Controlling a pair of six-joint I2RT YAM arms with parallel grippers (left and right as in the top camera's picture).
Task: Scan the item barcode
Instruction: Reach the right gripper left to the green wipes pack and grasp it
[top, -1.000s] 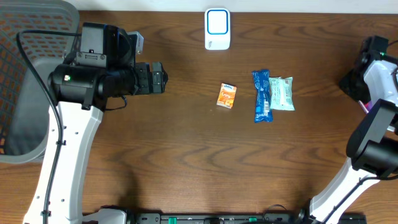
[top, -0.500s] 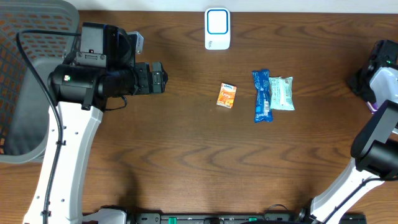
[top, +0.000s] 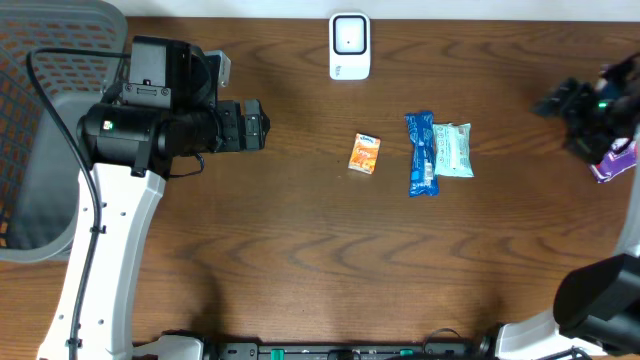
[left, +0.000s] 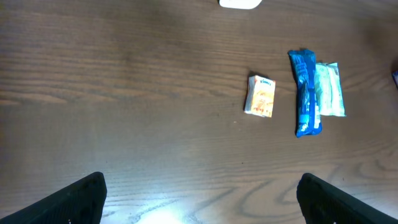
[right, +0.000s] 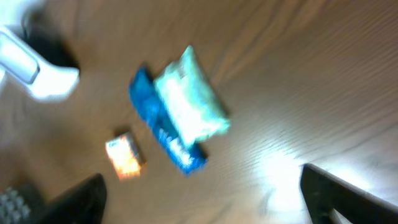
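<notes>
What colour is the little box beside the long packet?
The small box is orange and white; left wrist view shows it best.

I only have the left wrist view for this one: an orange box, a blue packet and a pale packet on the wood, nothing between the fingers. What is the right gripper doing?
Observer: The right gripper is open with nothing between its fingers, well off to the right of the pale packet.
Reviewer: And the white thing cut off at my top edge?
Observer: A small white scanner, whole in the overhead view, lying beyond the orange box.
Reviewer: Anything off to the left, outside my frame?
Observer: A grey mesh basket at the far left.
</notes>
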